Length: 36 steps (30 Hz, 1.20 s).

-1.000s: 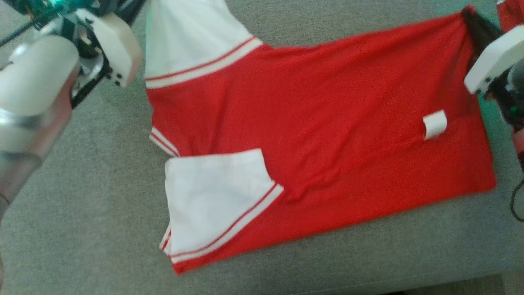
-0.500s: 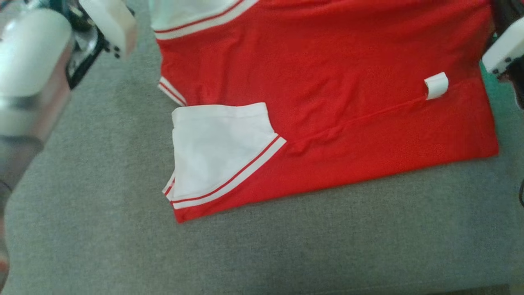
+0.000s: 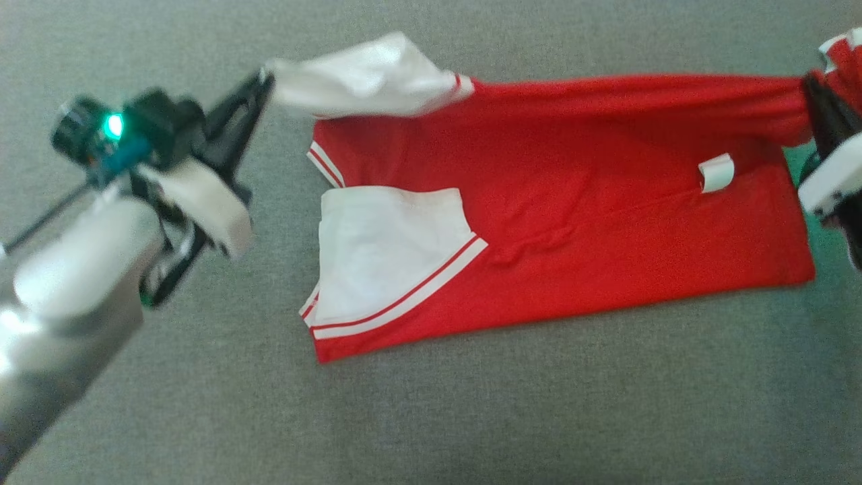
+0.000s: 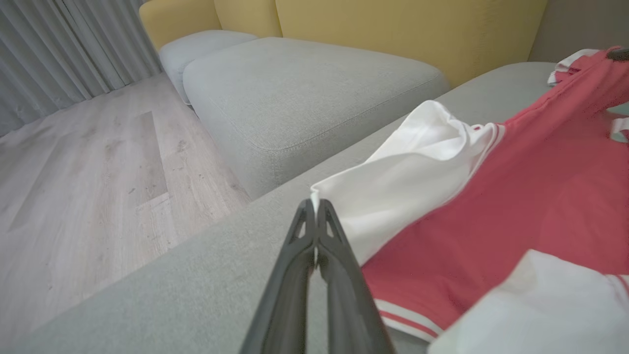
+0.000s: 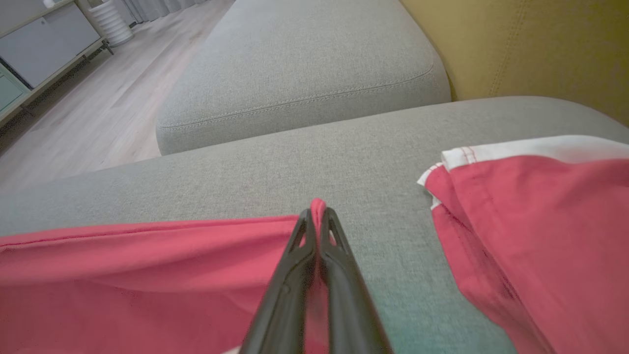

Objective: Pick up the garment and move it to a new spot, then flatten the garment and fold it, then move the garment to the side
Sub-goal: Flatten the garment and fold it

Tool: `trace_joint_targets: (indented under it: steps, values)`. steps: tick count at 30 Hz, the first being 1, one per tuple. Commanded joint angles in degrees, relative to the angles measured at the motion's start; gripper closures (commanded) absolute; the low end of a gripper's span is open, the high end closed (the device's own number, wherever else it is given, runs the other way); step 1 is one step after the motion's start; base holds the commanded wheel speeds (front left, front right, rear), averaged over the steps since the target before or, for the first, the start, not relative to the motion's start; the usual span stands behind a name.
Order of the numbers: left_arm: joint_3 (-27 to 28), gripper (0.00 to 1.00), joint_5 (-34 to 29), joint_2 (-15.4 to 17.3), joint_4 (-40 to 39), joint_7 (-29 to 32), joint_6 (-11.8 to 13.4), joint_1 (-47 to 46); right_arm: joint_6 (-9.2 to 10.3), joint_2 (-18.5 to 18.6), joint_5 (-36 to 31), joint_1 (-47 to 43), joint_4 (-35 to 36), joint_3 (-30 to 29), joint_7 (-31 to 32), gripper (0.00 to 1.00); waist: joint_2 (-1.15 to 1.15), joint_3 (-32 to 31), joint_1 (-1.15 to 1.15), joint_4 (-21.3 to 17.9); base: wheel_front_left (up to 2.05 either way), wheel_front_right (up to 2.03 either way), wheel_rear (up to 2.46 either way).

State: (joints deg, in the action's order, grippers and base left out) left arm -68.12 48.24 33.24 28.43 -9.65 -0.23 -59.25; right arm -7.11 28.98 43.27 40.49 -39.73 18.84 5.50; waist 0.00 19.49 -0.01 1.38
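Garment [image 3: 572,222] taut along its far edge over wide grey cushion [image 3: 471,417], left claw [image 3: 264,77] pinching white sleeve [image 3: 363,77], right claw [image 3: 810,84] pinching red corner [image 3: 794,101]

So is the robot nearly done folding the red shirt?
About halfway. Done: the red shirt lies spread on the grey sofa cushion, with its near white sleeve folded onto the body. In hand: the left gripper pinches the far white sleeve, the right gripper the far hem corner, both lifted. Left: finishing the fold and moving it aside.
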Motion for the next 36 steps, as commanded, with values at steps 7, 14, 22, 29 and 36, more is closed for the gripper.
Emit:
trace_joint_targets:
  steps: [7,14,22,29,36]
  values:
    - [1.6,1.0,3.3,7.4,-16.8,0.5,7.3,8.9,-0.37,3.2,0.7,-8.9,4.1,-2.6,-2.1,1.0,0.0,-3.1,0.01,1.3,0.0,0.0,0.0]
    - [-1.4,1.0,3.9,9.1,-25.7,2.0,12.4,17.2,-0.37,3.1,-0.1,-17.6,7.8,-7.0,-2.5,1.0,0.0,-3.8,0.01,2.5,0.0,0.0,0.0]
    - [-2.3,1.0,4.9,6.7,-25.2,0.0,13.8,21.8,-0.37,0.6,-1.9,-24.0,11.1,-11.4,-1.2,0.03,0.0,-4.2,0.01,2.5,0.0,0.0,0.0]
    - [1.1,0.0,5.9,3.7,-24.2,-4.4,18.0,26.8,-0.37,-2.9,-3.7,-31.4,16.0,-18.3,-1.7,0.0,0.0,-6.2,0.01,2.5,0.0,0.0,0.0]
    - [13.0,0.0,-2.5,-2.1,-26.4,-5.3,26.0,36.3,-0.37,-9.3,-5.3,-38.6,22.8,-25.8,-1.0,0.0,0.0,-9.0,0.01,3.5,0.0,0.0,0.0]
